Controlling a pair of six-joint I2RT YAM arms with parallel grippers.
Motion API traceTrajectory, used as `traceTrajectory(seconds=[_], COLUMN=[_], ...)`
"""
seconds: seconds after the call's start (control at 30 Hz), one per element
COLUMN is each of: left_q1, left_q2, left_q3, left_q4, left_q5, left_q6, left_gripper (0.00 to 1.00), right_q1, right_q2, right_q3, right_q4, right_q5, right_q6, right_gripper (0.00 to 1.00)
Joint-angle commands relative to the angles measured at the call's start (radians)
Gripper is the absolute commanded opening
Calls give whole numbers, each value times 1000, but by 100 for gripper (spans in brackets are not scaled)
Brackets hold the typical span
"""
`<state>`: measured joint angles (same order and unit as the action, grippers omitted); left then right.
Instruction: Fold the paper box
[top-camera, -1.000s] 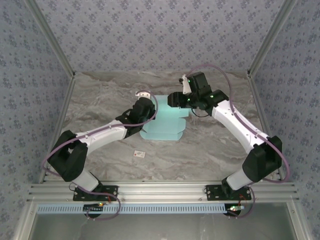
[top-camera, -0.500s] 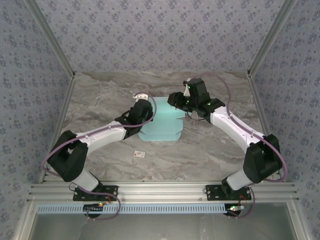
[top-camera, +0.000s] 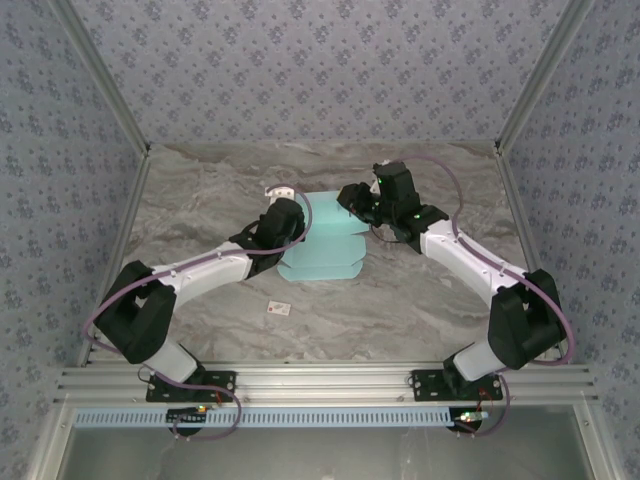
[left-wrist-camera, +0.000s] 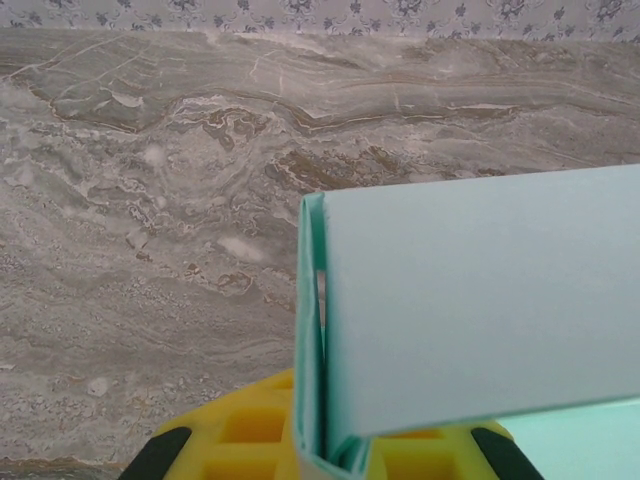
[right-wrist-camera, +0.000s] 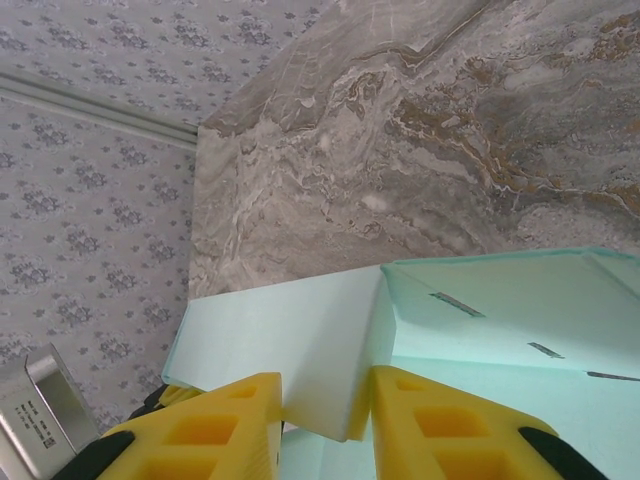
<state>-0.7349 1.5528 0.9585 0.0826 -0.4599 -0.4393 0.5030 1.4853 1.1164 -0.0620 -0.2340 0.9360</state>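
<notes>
The paper box (top-camera: 327, 245) is a light turquoise card sheet, partly folded, lying mid-table between the two arms. My left gripper (top-camera: 297, 220) is at its left edge. In the left wrist view that gripper (left-wrist-camera: 325, 455) is shut on a doubled-over, upright fold of the paper box (left-wrist-camera: 480, 310), which comes up between its yellow fingers (left-wrist-camera: 240, 440). My right gripper (top-camera: 352, 198) is at the sheet's far right corner. In the right wrist view that gripper (right-wrist-camera: 325, 415) is still part open, with its yellow fingers either side of a raised flap of the paper box (right-wrist-camera: 300, 340).
A tiny white tag with a red mark (top-camera: 280, 309) lies on the marble table (top-camera: 200, 200) in front of the box. Patterned walls and metal frame posts (top-camera: 120, 110) close in the back and sides. Bare table lies left and right of the sheet.
My right gripper has barely moved and has partly closed its fingers around the raised flap. The left arm has kept its grip and barely moved.
</notes>
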Motion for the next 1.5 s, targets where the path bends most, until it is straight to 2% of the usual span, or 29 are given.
traceTrajectory(seconds=[0.0, 0.13, 0.3, 0.57, 0.73, 0.9, 1.03, 1.27, 1.47], left_q1=[-19, -18, -7, 27, 46, 59, 60, 60, 59], left_q2=[-8, -8, -7, -17, -27, -40, -50, -59, -66], left_q3=[8, 6, 8, 9, 8, 8, 9, 0, -7], left_q4=[45, 43, 40, 30, 22, 11, 5, 2, 6], left_q5=[54, 43, 29, 28, 31, 38, 45, 53, 60], left_q6=[17, 20, 24, 22, 16, 11, 1, -7, -12], left_gripper=[0, 0, 0, 0, 0, 0, 0, 0, 0], right_q1=[14, 14, 19, 27, 45, 63, 100, 123, 114], right_q2=[-22, -25, -48, -155, -221, -258, -236, -174, -142], right_q3=[1, 12, 24, -16, -18, -26, -70, -108, -132], right_q4=[40, -12, -120, -244, -335, -425, -413, -346, -260], right_q5=[7, 32, 86, 188, 258, 224, 192, 271, 282], right_q6=[14, -24, -100, -206, -347, -465, -449, -362, -320], right_gripper=[29, 32, 44, 58, 61, 63, 64, 64, 64])
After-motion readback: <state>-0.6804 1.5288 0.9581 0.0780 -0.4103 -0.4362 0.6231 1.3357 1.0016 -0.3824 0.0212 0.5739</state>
